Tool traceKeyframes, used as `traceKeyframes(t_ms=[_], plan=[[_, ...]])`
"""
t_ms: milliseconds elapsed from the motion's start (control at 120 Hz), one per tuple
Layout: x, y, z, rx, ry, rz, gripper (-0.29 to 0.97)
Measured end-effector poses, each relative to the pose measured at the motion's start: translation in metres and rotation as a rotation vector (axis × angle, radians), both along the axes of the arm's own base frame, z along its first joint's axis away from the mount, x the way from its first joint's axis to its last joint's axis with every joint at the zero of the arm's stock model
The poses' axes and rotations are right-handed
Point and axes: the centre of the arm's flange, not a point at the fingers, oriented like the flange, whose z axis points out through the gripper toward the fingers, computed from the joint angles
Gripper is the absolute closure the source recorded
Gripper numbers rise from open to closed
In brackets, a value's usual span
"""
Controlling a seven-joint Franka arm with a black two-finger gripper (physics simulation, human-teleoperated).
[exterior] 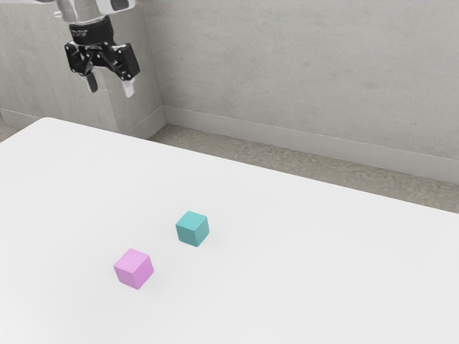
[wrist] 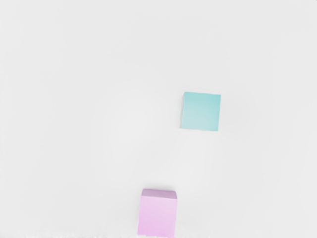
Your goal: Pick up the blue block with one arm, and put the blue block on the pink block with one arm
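Observation:
A small teal-blue block (exterior: 192, 228) rests on the white table (exterior: 323, 272) near its middle. Just to the exterior view's left and nearer the front edge sits a pink block (exterior: 133, 269), a short gap apart from the blue one. My black gripper (exterior: 110, 87) hangs high above the table's far left corner, open, with nothing between its fingers. From the hand's camera the blue block (wrist: 200, 111) and the pink block (wrist: 157, 213) both lie flat on the white surface far below, apart from each other.
A grey wall (exterior: 308, 64) with a pale baseboard runs behind the table, and a strip of floor (exterior: 323, 168) separates them. The table's far edge runs diagonally from upper left to right.

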Motion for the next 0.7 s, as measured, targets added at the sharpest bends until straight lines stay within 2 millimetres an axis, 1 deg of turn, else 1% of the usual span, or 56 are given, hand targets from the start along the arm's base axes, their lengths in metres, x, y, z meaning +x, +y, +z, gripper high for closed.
traceKeyframes(t_ms=[258, 275, 317, 342, 375, 417, 483, 542, 583, 633, 700], plan=[[-0.005, 0.038, 0.0, -0.002, 0.013, 0.084, 0.0], [-0.005, 0.04, 0.008, -0.001, 0.001, 0.088, 0.0], [-0.013, 0.042, 0.058, 0.007, -0.084, 0.096, 0.0], [-0.021, 0.041, 0.083, 0.011, -0.123, 0.097, 0.0], [-0.027, 0.037, 0.099, 0.012, -0.14, 0.092, 0.0], [-0.031, 0.027, 0.107, 0.011, -0.14, 0.076, 0.0], [-0.032, -0.001, 0.109, 0.007, -0.123, 0.026, 0.0], [-0.025, -0.027, 0.101, 0.005, -0.097, -0.022, 0.0], [-0.02, -0.042, 0.094, 0.005, -0.08, -0.048, 0.0], [-0.013, -0.049, 0.085, 0.006, -0.059, -0.057, 0.0], [-0.002, -0.043, 0.069, 0.008, -0.026, -0.043, 0.0]])
